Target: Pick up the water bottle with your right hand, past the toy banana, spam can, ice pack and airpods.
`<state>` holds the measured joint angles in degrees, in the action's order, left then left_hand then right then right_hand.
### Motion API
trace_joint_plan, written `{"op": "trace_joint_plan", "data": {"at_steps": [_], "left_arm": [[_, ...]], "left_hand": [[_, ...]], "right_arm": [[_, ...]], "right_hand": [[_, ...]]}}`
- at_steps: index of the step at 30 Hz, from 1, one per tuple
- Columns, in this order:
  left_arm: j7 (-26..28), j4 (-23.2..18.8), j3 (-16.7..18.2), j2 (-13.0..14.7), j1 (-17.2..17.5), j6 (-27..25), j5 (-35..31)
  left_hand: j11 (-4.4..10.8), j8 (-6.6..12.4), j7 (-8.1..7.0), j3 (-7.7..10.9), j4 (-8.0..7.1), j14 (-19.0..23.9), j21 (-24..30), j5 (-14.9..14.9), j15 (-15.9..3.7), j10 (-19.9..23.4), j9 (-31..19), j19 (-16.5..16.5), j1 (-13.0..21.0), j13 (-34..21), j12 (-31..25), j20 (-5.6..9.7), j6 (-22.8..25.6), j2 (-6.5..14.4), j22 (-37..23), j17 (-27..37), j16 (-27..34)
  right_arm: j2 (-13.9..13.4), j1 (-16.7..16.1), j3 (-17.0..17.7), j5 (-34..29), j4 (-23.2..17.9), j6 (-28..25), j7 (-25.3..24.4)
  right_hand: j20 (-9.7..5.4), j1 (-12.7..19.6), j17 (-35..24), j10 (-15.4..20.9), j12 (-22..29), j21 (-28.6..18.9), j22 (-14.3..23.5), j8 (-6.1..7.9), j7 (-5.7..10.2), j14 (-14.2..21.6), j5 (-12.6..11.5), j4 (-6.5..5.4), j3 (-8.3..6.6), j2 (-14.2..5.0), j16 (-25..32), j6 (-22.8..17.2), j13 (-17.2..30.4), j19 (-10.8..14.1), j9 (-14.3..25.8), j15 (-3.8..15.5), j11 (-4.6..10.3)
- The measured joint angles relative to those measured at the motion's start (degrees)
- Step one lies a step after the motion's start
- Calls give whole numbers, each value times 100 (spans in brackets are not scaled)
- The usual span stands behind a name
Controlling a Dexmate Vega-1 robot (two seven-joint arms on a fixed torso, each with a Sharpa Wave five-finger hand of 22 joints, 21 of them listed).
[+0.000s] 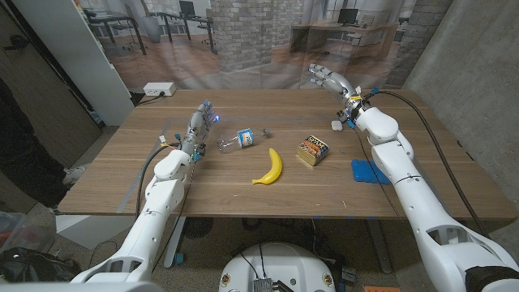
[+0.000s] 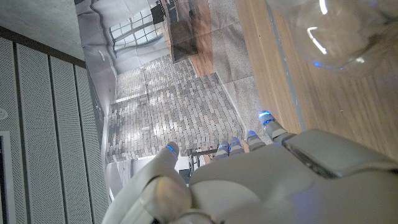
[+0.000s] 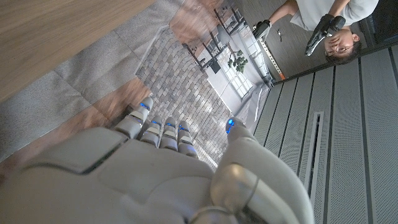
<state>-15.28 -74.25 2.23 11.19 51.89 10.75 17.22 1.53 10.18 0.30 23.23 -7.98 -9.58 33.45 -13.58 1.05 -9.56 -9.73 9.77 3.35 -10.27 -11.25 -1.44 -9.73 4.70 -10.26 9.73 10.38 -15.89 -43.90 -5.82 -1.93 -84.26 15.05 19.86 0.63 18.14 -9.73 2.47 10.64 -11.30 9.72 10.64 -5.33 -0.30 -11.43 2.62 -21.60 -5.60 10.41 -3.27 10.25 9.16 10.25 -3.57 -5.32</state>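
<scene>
Though robot hand (image 1: 327, 78) raised, water bottle (image 1: 244, 139) well apart

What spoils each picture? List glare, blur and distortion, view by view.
Head view: sharp, evenly lit, straight edges bowed by the wide lens. Left wrist view: bottle a blurred close-up with glare streaks; left hand soft. Right wrist view: right hand out of focus, backdrop sharper, scene upside down.

Head cam high over table (image 1: 243, 191); wrist cams close behind own hands, facing brick backdrop (image 2: 180, 118), shared.
</scene>
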Motion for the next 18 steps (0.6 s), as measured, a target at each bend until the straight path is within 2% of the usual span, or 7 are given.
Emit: {"op": "trace_joint_plan", "data": {"at_steps": [18], "left_arm": [[-10, 72, 34, -3, -24, 46, 11]], "left_hand": [[0, 0, 0, 0, 0, 0, 0, 0, 0, 0, 0, 0, 0, 0, 0, 0, 0, 0, 0, 0, 0]], "right_arm": [[-137, 149, -186, -347, -136, 130, 124]], "right_hand": [[-33, 84, 0, -1, 0, 0, 0, 0, 0, 22, 0, 94, 1, -20, 0, 0, 0, 32, 0, -21, 0]]}}
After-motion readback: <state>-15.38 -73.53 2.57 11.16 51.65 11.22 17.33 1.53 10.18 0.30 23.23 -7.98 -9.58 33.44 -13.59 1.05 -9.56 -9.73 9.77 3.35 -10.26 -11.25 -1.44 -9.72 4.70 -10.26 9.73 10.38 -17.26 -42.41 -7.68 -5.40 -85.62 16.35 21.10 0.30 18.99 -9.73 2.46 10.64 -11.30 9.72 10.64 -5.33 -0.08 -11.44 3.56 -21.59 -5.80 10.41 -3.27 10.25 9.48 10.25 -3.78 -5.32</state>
